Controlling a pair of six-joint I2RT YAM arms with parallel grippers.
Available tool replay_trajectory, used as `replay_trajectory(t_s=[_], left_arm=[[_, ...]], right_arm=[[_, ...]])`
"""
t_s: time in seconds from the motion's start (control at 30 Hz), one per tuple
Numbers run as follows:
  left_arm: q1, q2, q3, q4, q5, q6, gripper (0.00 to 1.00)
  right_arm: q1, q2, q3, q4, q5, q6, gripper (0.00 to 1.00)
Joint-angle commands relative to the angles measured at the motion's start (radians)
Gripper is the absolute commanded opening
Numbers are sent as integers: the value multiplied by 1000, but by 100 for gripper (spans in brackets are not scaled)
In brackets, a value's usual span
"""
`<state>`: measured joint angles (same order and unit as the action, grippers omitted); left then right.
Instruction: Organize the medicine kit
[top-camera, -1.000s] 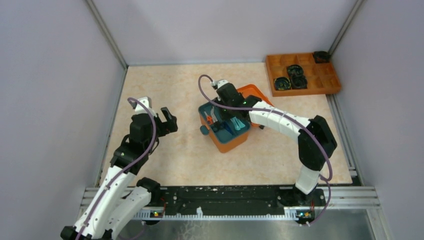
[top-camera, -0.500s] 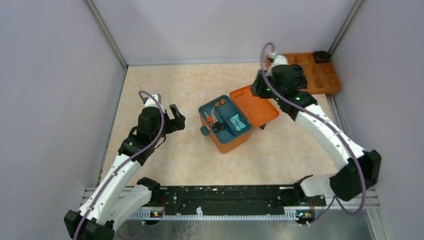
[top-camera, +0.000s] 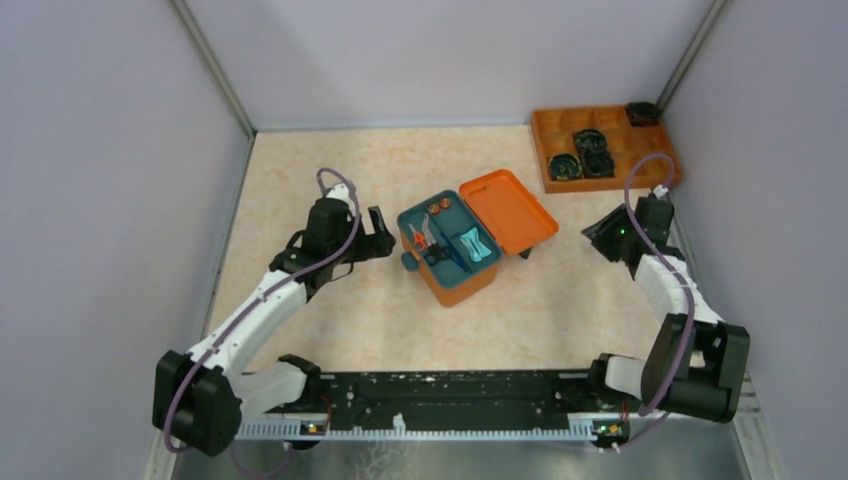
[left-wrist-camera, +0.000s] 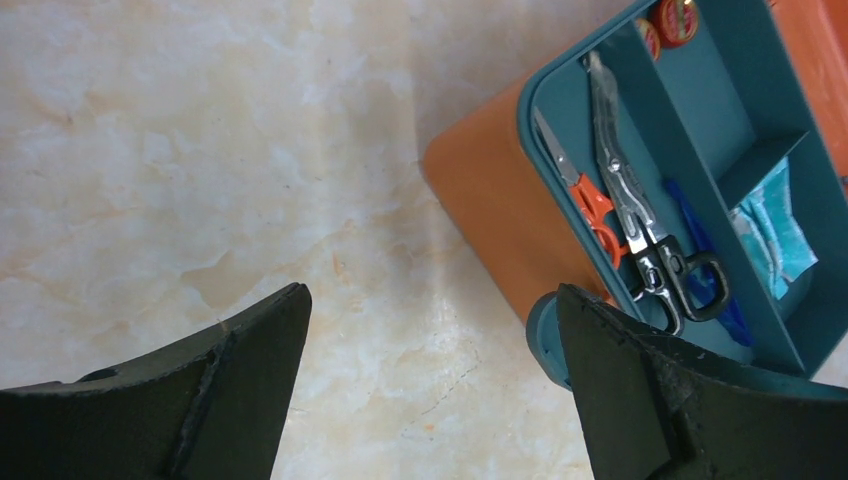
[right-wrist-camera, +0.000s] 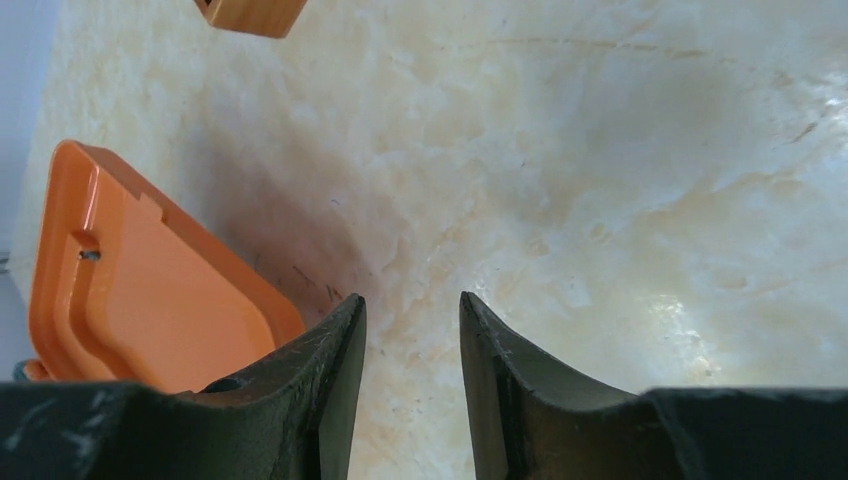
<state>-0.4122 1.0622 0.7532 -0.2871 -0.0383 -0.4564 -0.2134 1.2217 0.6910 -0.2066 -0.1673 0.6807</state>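
Observation:
The medicine kit (top-camera: 462, 287) is an orange box in the middle of the table with its lid (top-camera: 508, 211) open and lying back to the right. Its teal inner tray (top-camera: 447, 240) holds orange-handled scissors (left-wrist-camera: 585, 195), metal shears (left-wrist-camera: 635, 225), a teal packet (left-wrist-camera: 775, 225) and small round orange items (left-wrist-camera: 676, 12). My left gripper (top-camera: 380, 234) is open and empty just left of the box, its jaws (left-wrist-camera: 430, 295) wide apart over bare table beside the teal latch (left-wrist-camera: 545, 335). My right gripper (top-camera: 600, 237) is open a little and empty, right of the lid (right-wrist-camera: 150, 290), with its jaws (right-wrist-camera: 412, 300) over bare table.
A flat orange divided tray (top-camera: 660, 175) with black items stands at the back right corner; its corner shows in the right wrist view (right-wrist-camera: 250, 15). Grey walls enclose the table on the left, back and right.
My right arm has left the box, swung to the back right, then drawn back to the right side of the lid. My left gripper has moved right, close to the box.

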Motion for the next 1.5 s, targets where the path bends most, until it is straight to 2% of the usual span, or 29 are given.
replay_trajectory(t_s=[0.0,0.27,0.57,0.77,1.0,1.27,1.37,1.47], left_arm=[[4,75,39,26,73,-13,99],[4,156,71,64,117,-31,99],[4,188,76,103,139,-43,99],[4,240,93,123,159,-61,99],[4,273,96,114,173,-69,99],[4,260,82,104,162,-67,99],[4,262,76,107,167,-70,99],[4,260,72,106,170,-68,98]], right_arm=[[-15,43,-44,171,-164,40,39],[-16,189,-148,409,-389,116,39],[-16,292,-209,638,-528,224,39],[-16,363,-249,898,-643,365,39],[-16,385,-301,1211,-682,534,40],[-15,477,-315,1792,-754,851,41],[-12,485,-305,1881,-773,923,41],[8,449,-292,1852,-787,916,41]])
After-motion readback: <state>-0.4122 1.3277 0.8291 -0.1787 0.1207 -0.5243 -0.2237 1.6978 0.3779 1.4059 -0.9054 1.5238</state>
